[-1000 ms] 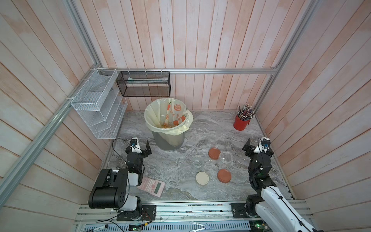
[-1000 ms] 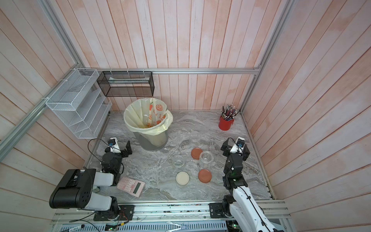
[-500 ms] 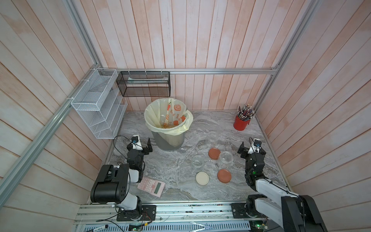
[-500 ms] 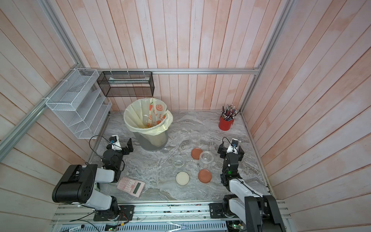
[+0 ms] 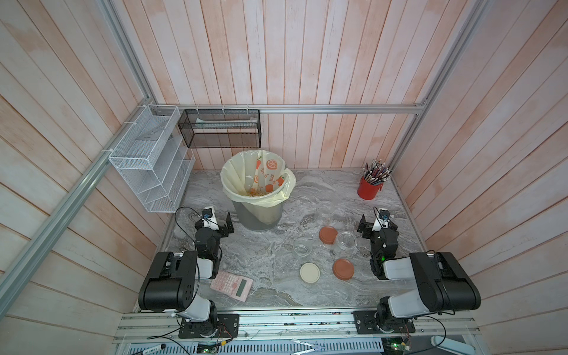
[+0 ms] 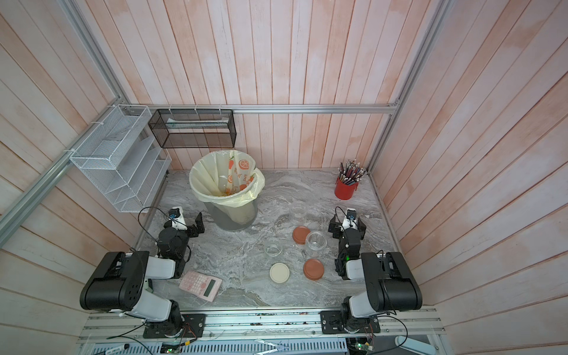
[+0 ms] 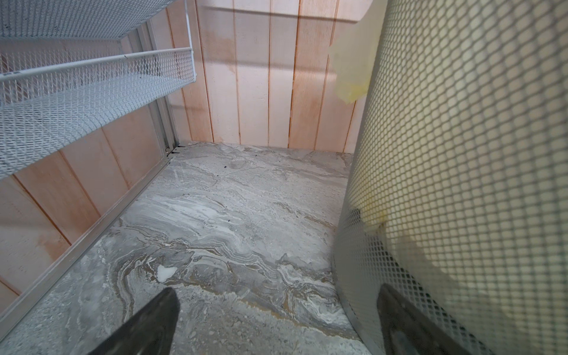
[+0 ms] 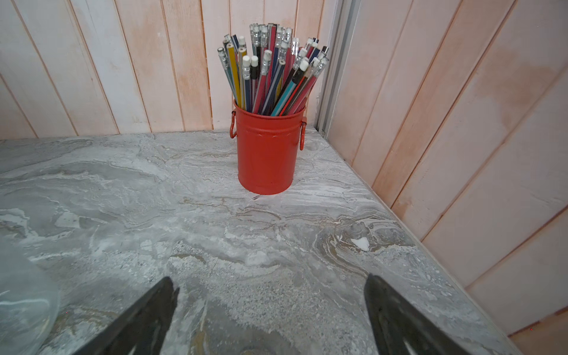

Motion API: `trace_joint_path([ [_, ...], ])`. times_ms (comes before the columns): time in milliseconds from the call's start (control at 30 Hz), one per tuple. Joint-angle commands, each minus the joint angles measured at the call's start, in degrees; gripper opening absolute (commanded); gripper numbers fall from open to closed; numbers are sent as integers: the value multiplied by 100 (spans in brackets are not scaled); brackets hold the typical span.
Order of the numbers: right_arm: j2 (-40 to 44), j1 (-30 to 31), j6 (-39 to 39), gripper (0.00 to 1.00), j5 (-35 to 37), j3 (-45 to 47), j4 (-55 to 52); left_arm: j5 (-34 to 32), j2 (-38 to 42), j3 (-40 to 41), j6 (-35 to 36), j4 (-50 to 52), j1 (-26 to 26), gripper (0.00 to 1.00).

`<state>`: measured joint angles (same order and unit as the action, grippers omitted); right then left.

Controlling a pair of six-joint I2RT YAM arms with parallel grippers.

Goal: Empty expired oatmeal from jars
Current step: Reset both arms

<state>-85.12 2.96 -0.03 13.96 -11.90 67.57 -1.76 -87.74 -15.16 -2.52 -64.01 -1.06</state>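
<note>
The emptying step is judged to be finished. Three clear jars are seen lidless and apparently empty on the bench. The first jar stands just beside the right claw. The second jar is set farther off, toward the left claw. The third jar stands ahead of the right claw, nearer the mesh bin.

Two terracotta lids and a cream lid are laid flat among the jars. Pale flakes, taken for the oatmeal, are seen at the bottom of the bin's liner, close ahead of the left claw.

Both claws are held wide apart with nothing between them, and both arms are folded low by their bases. The bin wall is seen right beside the left claw in the wrist view.

Little more seems to be called for. Should residue be found in a jar, that jar would have to be gripped by its wall, carried over the bin and tipped.
</note>
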Motion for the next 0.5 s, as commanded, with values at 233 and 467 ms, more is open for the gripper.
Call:
trace_joint_path([
  [233, -212, -262, 111, 98, -507, -158, 269, 53, -51, -137, 94, 74, -21, 100],
  [467, -218, -268, 107, 98, -524, -163, 260, 53, -58, -137, 94, 73, -23, 100],
])
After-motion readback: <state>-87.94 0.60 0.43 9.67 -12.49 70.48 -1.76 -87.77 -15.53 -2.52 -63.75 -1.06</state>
